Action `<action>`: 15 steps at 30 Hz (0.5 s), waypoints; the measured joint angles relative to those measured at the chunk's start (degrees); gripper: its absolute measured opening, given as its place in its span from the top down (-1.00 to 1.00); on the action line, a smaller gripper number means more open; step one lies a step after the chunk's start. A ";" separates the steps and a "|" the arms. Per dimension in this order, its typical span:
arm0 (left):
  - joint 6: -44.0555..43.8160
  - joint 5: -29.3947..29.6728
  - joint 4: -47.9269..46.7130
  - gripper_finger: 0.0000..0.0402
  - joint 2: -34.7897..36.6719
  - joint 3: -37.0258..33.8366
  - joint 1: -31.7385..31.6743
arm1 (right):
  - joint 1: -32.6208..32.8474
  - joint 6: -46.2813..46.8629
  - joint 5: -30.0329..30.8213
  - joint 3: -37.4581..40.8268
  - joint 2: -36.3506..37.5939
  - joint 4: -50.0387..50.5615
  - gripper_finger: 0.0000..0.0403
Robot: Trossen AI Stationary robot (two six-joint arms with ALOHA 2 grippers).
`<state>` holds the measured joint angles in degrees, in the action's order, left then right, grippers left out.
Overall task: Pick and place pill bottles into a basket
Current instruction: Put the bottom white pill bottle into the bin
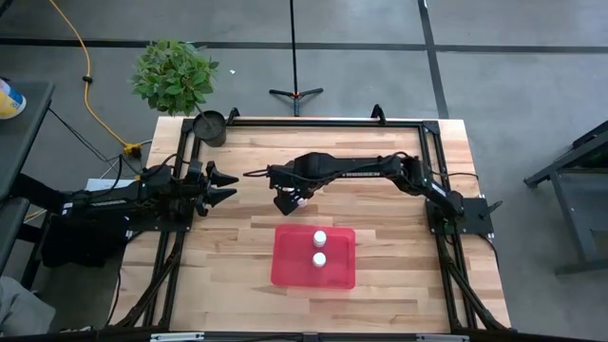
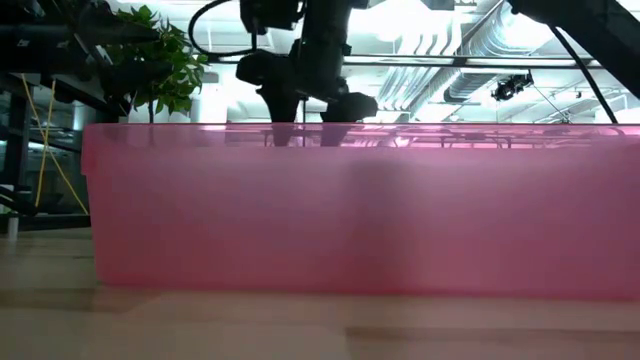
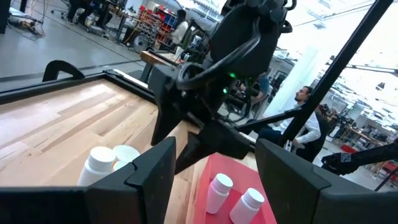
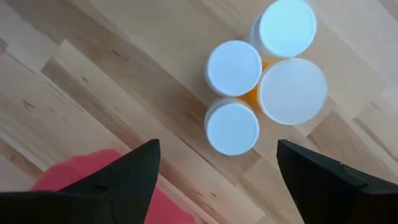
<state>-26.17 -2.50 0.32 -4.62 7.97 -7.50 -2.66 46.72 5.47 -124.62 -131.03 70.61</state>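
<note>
Several white-capped pill bottles (image 4: pixel 234 67) stand upright in a tight cluster on the wooden table, just beyond the basket's far edge. My right gripper (image 4: pixel 217 144) hangs open above them, pointing steeply down, its fingers clear of the caps; in the high view it (image 1: pixel 288 202) covers the cluster. Two more pill bottles (image 1: pixel 320 237) (image 1: pixel 319 258) stand in the red basket (image 1: pixel 290 271). My left gripper (image 1: pixel 228 185) waits open and level at the table's left, with nothing between its fingers.
A small dark round pot (image 1: pixel 210 126) stands at the far left corner holding a green plant (image 1: pixel 174 74). A black frame (image 1: pixel 313 122) runs along the table's far edge and sides. In the low view, the basket's near wall (image 2: pixel 350 220) hides the table behind it.
</note>
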 joint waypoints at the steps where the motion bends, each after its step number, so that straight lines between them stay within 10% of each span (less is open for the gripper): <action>1: 0.00 0.00 0.00 -0.26 -0.02 0.00 0.01 | 0.00 0.13 0.00 0.00 -0.42 -0.20 -0.55; 15: -0.24 -0.13 -0.04 -0.26 0.00 0.00 0.00 | 0.02 3.93 0.16 -0.02 -2.42 0.39 -0.55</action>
<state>-26.41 -2.63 0.27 -4.62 7.97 -7.50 -2.63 50.65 5.63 -124.64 -133.45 71.00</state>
